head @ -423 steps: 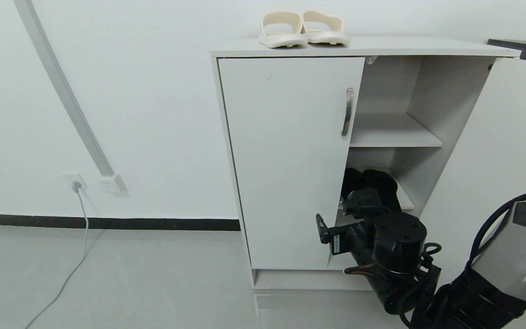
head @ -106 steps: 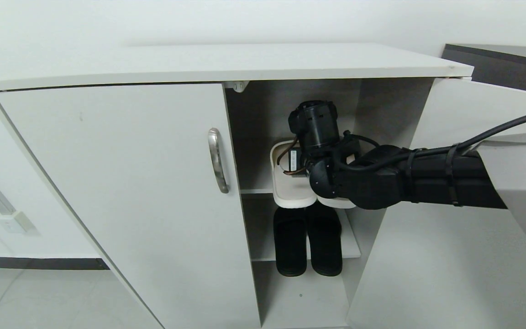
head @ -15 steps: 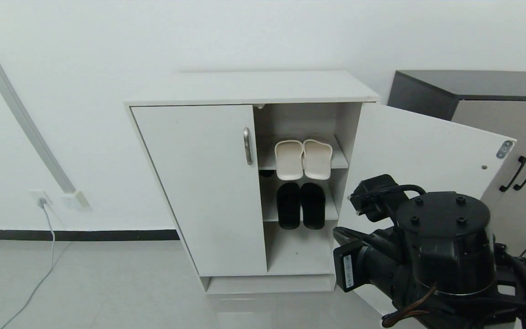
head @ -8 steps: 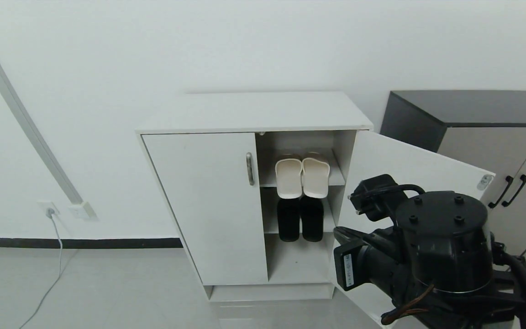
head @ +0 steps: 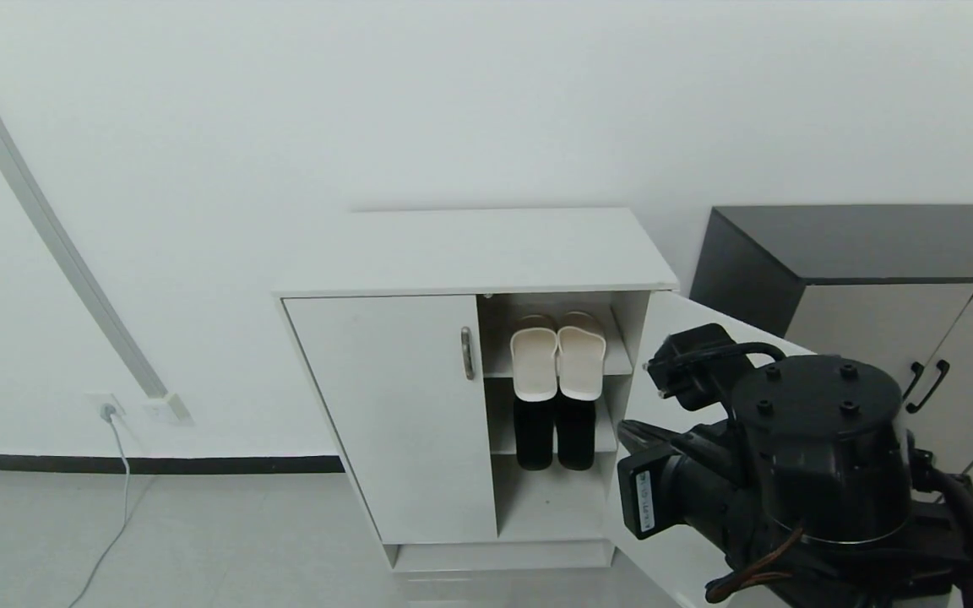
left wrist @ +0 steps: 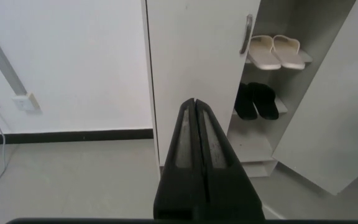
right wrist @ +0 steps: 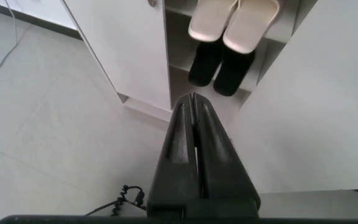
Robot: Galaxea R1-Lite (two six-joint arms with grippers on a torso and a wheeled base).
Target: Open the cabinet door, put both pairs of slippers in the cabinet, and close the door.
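Cabinet (head: 478, 249), white with two doors, stands on a pale tiled floor (head: 199, 549) against a white wall. Its left door (head: 394, 414) is shut and has a metal handle (head: 467, 353) near its inner edge. Its right door (left wrist: 328, 124) stands swung wide open, and the right arm (head: 790, 456) partly hides it in the head view.

Both pairs of slippers are inside, in the open right half. The cream slippers (head: 537, 365) lie side by side on the upper shelf, with their near ends hanging over the shelf's front edge. The black slippers (head: 535, 435) lie side by side on the shelf directly below.

The left gripper (left wrist: 194, 102) has its fingers pressed together with nothing between them. It hangs above the floor in front of the cabinet and well apart from it, facing the left door. The right gripper (right wrist: 194, 98) also has its fingers together and holds nothing. It is over the floor in front of the open half, beside the open door and apart from it.

A dark-topped grey cabinet (head: 875, 253) stands just to the right. On the wall to the left, a slanted grey conduit (head: 47, 228) runs down to a socket (head: 106, 409) with a cable (head: 111, 515) trailing onto the floor.
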